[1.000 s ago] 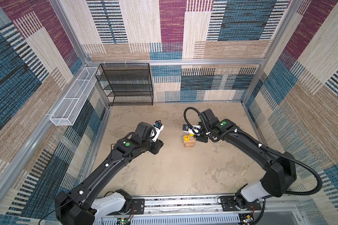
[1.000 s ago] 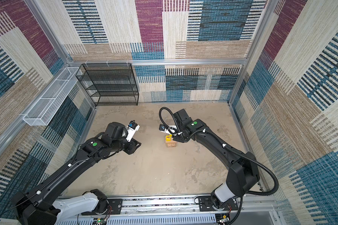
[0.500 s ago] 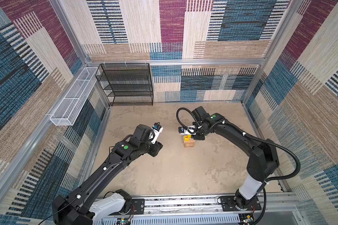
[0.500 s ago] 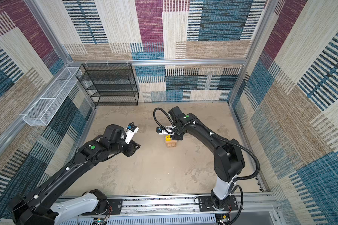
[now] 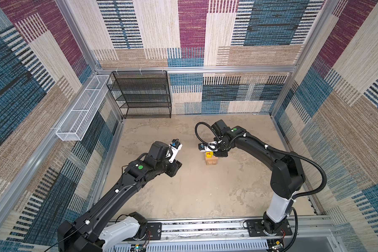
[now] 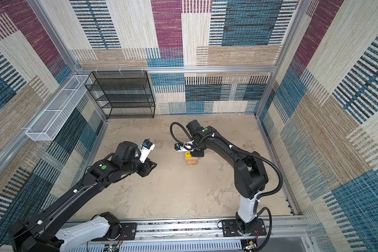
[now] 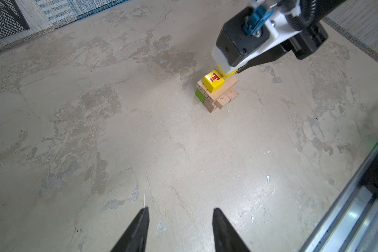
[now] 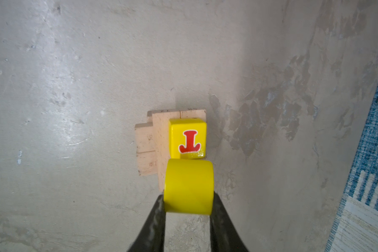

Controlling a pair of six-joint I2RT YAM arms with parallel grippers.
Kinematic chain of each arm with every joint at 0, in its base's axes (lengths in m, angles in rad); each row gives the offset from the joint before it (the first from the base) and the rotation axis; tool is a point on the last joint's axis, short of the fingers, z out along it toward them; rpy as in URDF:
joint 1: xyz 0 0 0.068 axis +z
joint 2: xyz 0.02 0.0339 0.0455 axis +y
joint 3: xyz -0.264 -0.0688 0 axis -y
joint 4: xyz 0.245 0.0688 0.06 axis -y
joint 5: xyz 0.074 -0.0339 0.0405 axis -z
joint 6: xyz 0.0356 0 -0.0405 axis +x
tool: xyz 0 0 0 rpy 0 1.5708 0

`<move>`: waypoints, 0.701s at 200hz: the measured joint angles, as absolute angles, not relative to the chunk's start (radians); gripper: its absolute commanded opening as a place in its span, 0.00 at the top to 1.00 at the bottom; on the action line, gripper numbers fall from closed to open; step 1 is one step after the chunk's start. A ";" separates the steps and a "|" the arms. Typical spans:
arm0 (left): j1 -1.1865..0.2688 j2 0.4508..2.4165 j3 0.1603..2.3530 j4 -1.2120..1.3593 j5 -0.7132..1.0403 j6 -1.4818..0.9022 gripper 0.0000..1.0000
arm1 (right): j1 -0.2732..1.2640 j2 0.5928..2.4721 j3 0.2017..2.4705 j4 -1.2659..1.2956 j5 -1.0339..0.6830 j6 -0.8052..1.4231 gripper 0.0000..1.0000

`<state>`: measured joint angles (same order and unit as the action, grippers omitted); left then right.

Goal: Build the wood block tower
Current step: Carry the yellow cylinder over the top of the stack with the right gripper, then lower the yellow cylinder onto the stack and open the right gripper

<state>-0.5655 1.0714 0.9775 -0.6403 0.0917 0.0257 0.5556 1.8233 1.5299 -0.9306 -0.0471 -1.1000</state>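
Moved: right end effector point(image 8: 188, 196), now over tower point(image 7: 218, 96), clenched on yellow cylinder point(image 8: 188, 183). Left end effector point(image 7: 180, 211) still part open, empty. Tower stacked; likely last piece pending.

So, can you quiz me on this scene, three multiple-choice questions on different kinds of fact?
1. Where is the lettered yellow cube? A on the floor; B atop the tower; C in the black rack.
2. What colour is its letter? A red; B blue; C black.
3. What is the right gripper doing? A hanging open; B gripping a yellow piece; C gripping a green brick.
Answers: B, tan planks lie under it; A, red in both wrist views; B, it clamps the piece's sides.
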 measured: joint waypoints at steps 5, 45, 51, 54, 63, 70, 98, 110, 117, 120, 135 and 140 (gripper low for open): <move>-0.566 1.071 0.977 -0.640 0.092 0.026 0.48 | 0.557 1.826 1.530 -0.930 -0.045 -1.100 1.00; -0.565 1.074 0.970 -0.637 0.093 0.026 0.46 | 0.568 1.833 1.526 -0.925 -0.041 -1.105 0.98; -0.565 1.074 0.970 -0.636 0.094 0.026 0.46 | 0.569 1.834 1.526 -0.925 -0.041 -1.108 0.98; -0.565 1.074 0.968 -0.636 0.095 0.026 0.46 | 0.569 1.834 1.526 -0.925 -0.041 -1.108 0.98; -0.565 1.075 0.966 -0.636 0.097 0.027 0.45 | 0.570 1.835 1.526 -0.925 -0.041 -1.110 0.96; -0.565 1.076 0.965 -0.637 0.102 0.028 0.45 | 0.570 1.836 1.527 -0.925 -0.041 -1.111 0.96; -0.565 1.081 0.963 -0.635 0.110 0.029 0.45 | 0.570 1.842 1.529 -0.926 -0.041 -1.115 0.96; -0.565 1.083 0.963 -0.636 0.111 0.029 0.45 | 0.570 1.842 1.531 -0.925 -0.041 -1.119 0.96; -0.565 1.084 0.962 -0.635 0.111 0.029 0.45 | 0.570 1.843 1.533 -0.925 -0.039 -1.119 0.96; -0.565 1.084 0.962 -0.635 0.111 0.029 0.45 | 0.570 1.844 1.534 -0.925 -0.037 -1.119 0.96; -0.565 1.085 0.961 -0.634 0.111 0.029 0.44 | 0.570 1.848 1.542 -0.923 -0.025 -1.123 0.96; -0.565 1.085 0.961 -0.634 0.111 0.029 0.45 | 0.570 1.851 1.545 -0.924 -0.025 -1.124 0.96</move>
<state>-0.5652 1.0847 0.9607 -0.6342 0.1112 0.0292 0.5701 1.8507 1.5448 -0.9241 -0.0254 -1.1236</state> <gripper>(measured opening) 0.554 0.294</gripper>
